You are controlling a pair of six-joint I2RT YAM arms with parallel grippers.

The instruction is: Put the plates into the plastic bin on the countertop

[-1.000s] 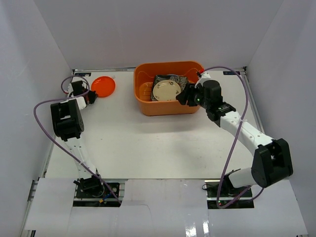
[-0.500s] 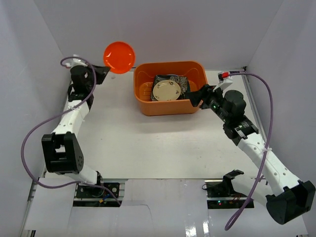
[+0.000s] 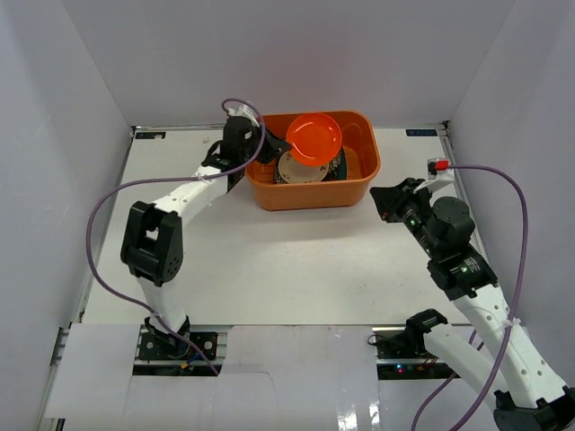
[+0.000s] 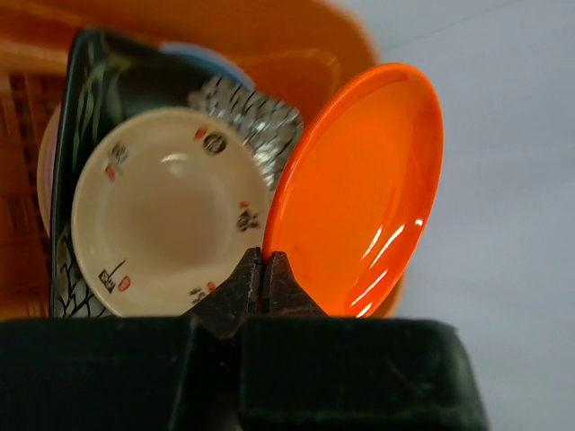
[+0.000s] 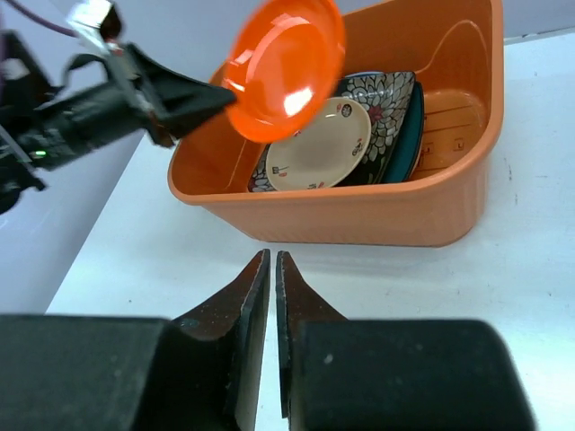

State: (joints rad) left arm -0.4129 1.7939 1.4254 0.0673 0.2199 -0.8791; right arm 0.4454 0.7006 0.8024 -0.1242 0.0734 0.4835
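Gripping orange-red plate [image 3: 314, 137] by rim above plastic bin [image 3: 305, 197]: left claw [image 4: 262, 262]. Plate tilted, hollow face up. Right claw [image 5: 272, 262] closed, empty.

The left arm [image 3: 189, 193] and right arm [image 3: 490, 314] share one build: slim white links between chunky black joint housings, each rising from a black base. The left cable [image 3: 90, 238] is purple and runs back from behind its pincer in a slack loop. The right cable [image 3: 522, 224] is the same purple. Just behind the right pincer [image 5: 272, 269] sits a small red tag [image 3: 439, 165]. The left pincer [image 4: 262, 274] has matte black fingers tapering to thin tips from a broad black block, and the right one looks alike.
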